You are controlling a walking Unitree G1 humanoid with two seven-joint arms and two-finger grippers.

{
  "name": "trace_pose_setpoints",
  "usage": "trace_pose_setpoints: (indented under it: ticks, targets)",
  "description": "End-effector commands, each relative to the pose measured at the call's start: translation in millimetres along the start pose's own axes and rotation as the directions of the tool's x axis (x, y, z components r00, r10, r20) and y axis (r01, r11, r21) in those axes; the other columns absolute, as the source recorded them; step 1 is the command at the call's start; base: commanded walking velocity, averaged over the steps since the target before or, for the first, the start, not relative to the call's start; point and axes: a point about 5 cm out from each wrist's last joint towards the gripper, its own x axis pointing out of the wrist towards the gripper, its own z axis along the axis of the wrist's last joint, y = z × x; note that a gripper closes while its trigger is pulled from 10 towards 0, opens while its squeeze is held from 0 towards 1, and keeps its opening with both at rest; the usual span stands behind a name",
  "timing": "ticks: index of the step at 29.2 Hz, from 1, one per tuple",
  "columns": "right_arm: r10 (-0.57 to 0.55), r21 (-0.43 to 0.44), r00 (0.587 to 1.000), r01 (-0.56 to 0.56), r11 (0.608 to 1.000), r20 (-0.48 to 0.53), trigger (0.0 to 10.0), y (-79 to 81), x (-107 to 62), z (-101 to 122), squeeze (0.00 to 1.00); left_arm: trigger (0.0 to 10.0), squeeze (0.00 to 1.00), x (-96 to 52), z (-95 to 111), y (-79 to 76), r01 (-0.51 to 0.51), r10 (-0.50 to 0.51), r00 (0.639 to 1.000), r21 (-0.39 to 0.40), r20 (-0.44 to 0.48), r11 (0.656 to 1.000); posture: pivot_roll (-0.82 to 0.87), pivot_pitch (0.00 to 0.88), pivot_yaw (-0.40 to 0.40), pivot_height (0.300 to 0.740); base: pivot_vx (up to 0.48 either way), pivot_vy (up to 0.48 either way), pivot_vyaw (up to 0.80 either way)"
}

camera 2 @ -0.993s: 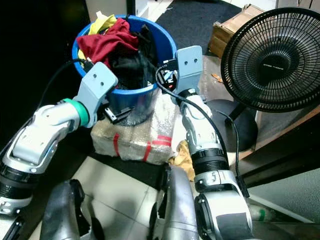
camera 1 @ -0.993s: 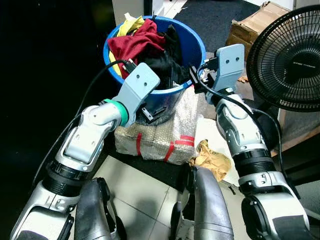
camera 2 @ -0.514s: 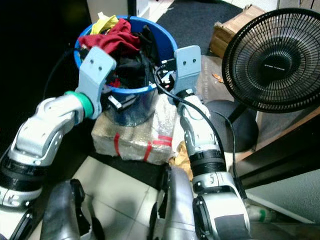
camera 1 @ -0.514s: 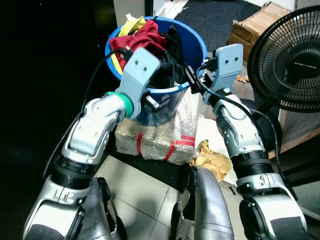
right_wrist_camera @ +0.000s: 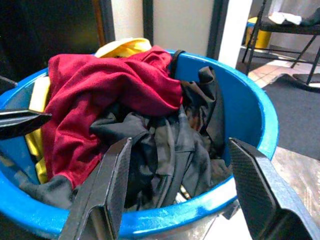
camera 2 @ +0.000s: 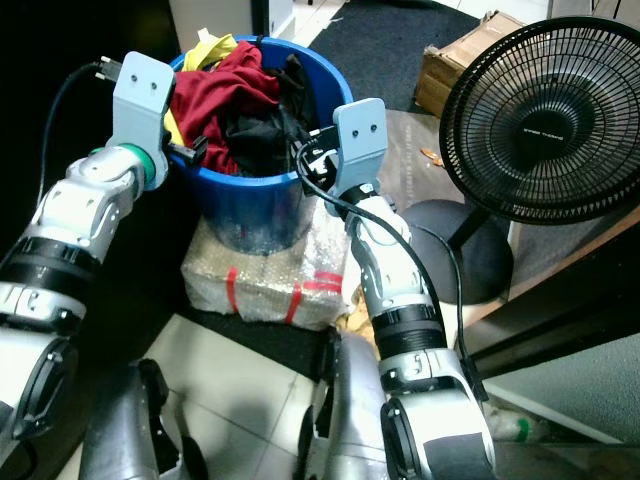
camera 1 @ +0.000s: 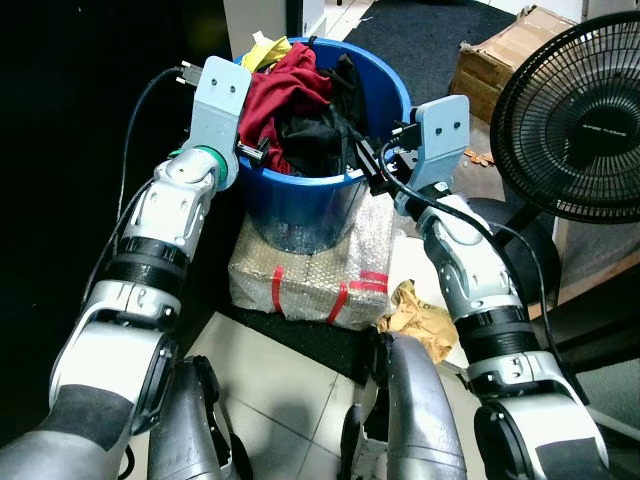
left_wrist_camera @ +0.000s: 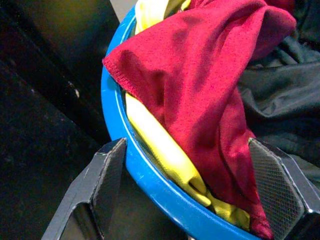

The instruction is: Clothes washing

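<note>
the round blue plastic tub (camera 1: 385,95) of red and black clothes, upper centre, is straddled by the wide-open, empty left gripper (left_wrist_camera: 187,195) and right gripper (right_wrist_camera: 175,195), and should be clamped evenly

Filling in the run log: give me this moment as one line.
left gripper: open, straddling blue bucket rim | right gripper: open, at opposite rim | bucket: on wrapped parcel, holds red, black, yellow clothes
</note>
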Motion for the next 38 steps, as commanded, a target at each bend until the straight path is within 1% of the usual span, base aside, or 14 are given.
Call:
trace_pose_setpoints:
  ticks: [1, 4, 8, 11, 12, 14, 22, 24, 28, 31, 32, 33, 35, 38]
  targets:
    - [-0.005, 0.002, 1.0, 0.005, 1.0, -0.03, 10.0, -0.8, -4.0, -7.3, 0.0, 10.0, 0.0, 0.2, -39.8, -4.9, 0.019, -0.014, 0.987, 0.032, -0.157, 0.999, 0.05, 0.227, 0.026, 0.465, 0.0, 0.0, 0.0]
    - [-0.011, -0.007, 0.999, 0.011, 1.0, -0.033, 10.0, -2.7, -5.3, -7.4, 0.0, 10.0, 0.0, -2.2, -54.4, -15.3, 0.086, -0.073, 0.977, 0.057, -0.199, 0.995, 0.05, 0.237, 0.026, 0.465, 0.0, 0.0, 0.0]
    - [-0.016, -0.034, 0.999, 0.015, 0.999, -0.039, 10.0, -6.6, -5.8, -7.3, 0.0, 10.0, 0.0, -7.8, -64.5, -20.9, 0.123, -0.109, 0.971, 0.053, -0.212, 0.991, 0.06, 0.239, 0.022, 0.465, 0.0, 0.0, 0.0]
    - [0.005, -0.12, 0.998, -0.012, 0.993, -0.056, 10.0, -4.9, -4.6, -8.9, 0.0, 10.0, 0.0, -17.3, -77.9, -14.3, 0.108, -0.087, 0.969, 0.079, -0.233, 0.991, 0.06, 0.234, 0.02, 0.465, 0.0, 0.0, 0.0]
    - [0.005, -0.12, 0.998, -0.012, 0.993, -0.056, 10.0, -4.9, -4.6, -8.9, 0.0, 10.0, 0.0, -17.3, -77.9, -14.3, 0.108, -0.087, 0.969, 0.079, -0.233, 0.991, 0.06, 0.234, 0.02, 0.465, 0.0, 0.0, 0.0]
    - [0.021, -0.154, 0.997, -0.031, 0.988, -0.07, 10.0, -1.9, -6.7, -12.5, 0.0, 10.0, 0.0, -24.0, -85.5, -5.9, 0.089, -0.064, 0.967, 0.092, -0.245, 0.992, 0.06, 0.232, 0.019, 0.465, 0.0, 0.0, 0.0]
    - [0.031, -0.181, 0.996, -0.045, 0.982, -0.082, 10.0, -1.6, -10.0, -14.6, 0.0, 10.0, 0.0, -32.3, -89.5, -1.5, 0.092, -0.063, 0.967, 0.107, -0.247, 0.99, 0.06, 0.231, 0.019, 0.465, 0.0, 0.0, 0.0]
    - [0.054, -0.185, 0.995, -0.068, 0.98, -0.08, 10.0, 0.1, -9.9, -13.4, 0.0, 10.0, 0.0, -36.3, -88.9, 0.2, 0.094, -0.065, 0.968, 0.11, -0.244, 0.989, 0.06, 0.231, 0.021, 0.465, 0.0, 0.0, 0.0]
    - [0.14, -0.117, 0.99, -0.142, 0.983, -0.021, 10.0, 24.4, 12.5, 2.2, 0.0, 10.0, 0.0, -42.6, -86.8, 2.2, 0.093, -0.065, 0.969, 0.108, -0.24, 0.99, 0.07, 0.231, 0.018, 0.465, 0.0, 0.0, 0.0]
    - [0.144, -0.103, 0.99, -0.144, 0.984, -0.013, 10.0, 28.0, 17.1, 4.9, 0.0, 10.0, 0.0, -43.7, -86.9, 2.4, 0.093, -0.065, 0.969, 0.108, -0.24, 0.99, 0.07, 0.232, 0.018, 0.465, 0.0, 0.0, 0.0]
    - [0.144, -0.09, 0.99, -0.143, 0.986, -0.002, 10.0, 32.6, 24.1, 9.3, 0.0, 10.0, 0.0, -45.5, -87.5, 3.1, 0.092, -0.063, 0.968, 0.109, -0.241, 0.99, 0.07, 0.232, 0.015, 0.465, 0.0, 0.0, 0.0]
    - [0.144, -0.09, 0.99, -0.143, 0.986, -0.002, 10.0, 32.6, 24.1, 9.3, 0.0, 10.0, 0.0, -45.5, -87.5, 3.1, 0.092, -0.063, 0.968, 0.109, -0.241, 0.99, 0.07, 0.232, 0.015, 0.465, 0.0, 0.0, 0.0]
    - [0.135, -0.038, 0.99, -0.134, 0.99, 0.029, 10.0, 43.1, 44.1, 26.9, 0.0, 10.0, 0.0, -50.8, -88.5, 4.9, 0.088, -0.058, 0.968, 0.111, -0.244, 0.99, 0.09, 0.235, 0.003, 0.465, 0.0, 0.0, 0.0]
    - [0.135, -0.038, 0.99, -0.134, 0.99, 0.029, 10.0, 43.1, 44.1, 26.9, 0.0, 10.0, 0.0, -50.8, -88.5, 4.9, 0.088, -0.058, 0.968, 0.111, -0.244, 0.99, 0.09, 0.235, 0.003, 0.465, 0.0, 0.0, 0.0]
